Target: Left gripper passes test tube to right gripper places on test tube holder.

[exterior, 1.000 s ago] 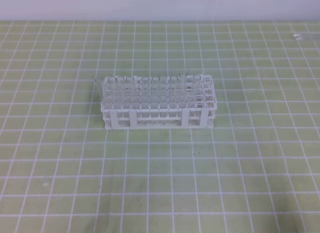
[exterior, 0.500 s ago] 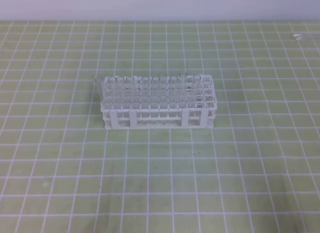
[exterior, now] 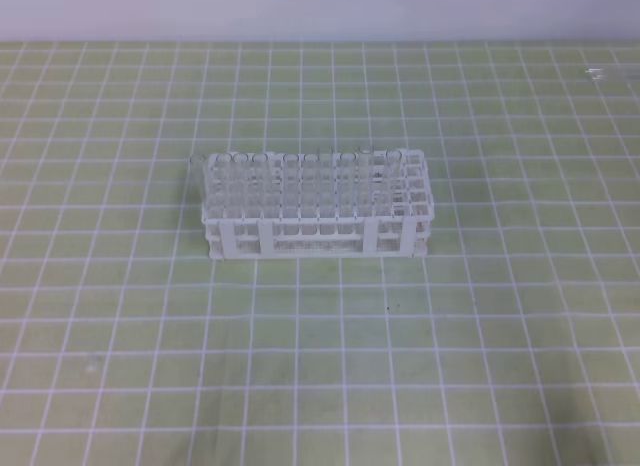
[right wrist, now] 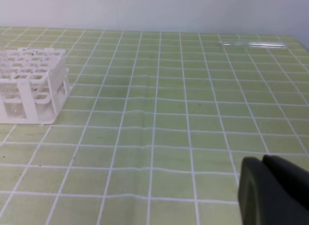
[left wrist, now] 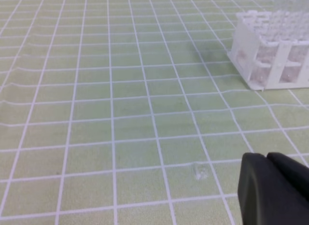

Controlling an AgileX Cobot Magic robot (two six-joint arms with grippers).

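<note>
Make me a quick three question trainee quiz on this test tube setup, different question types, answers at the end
1. True or false: the left gripper is holding the test tube.
2. Where does the loose test tube lie? A) inside the test tube holder B) flat on the mat, far right corner C) in the right gripper
3. Fill in: both grippers' jaws are ___.

Key: 1 false; 2 B; 3 shut

The flat mat (exterior: 120, 316) was pale yellow-green, ruled with a grid of thin white lines. The rectangular plastic lattice test tube holder (exterior: 316, 236) was white, its slim glass tubes (exterior: 290, 186) clear. The wedge-shaped gripper fingers (left wrist: 270, 191) (right wrist: 270, 191) were black. The back wall (right wrist: 145, 10) was plain white.
</note>
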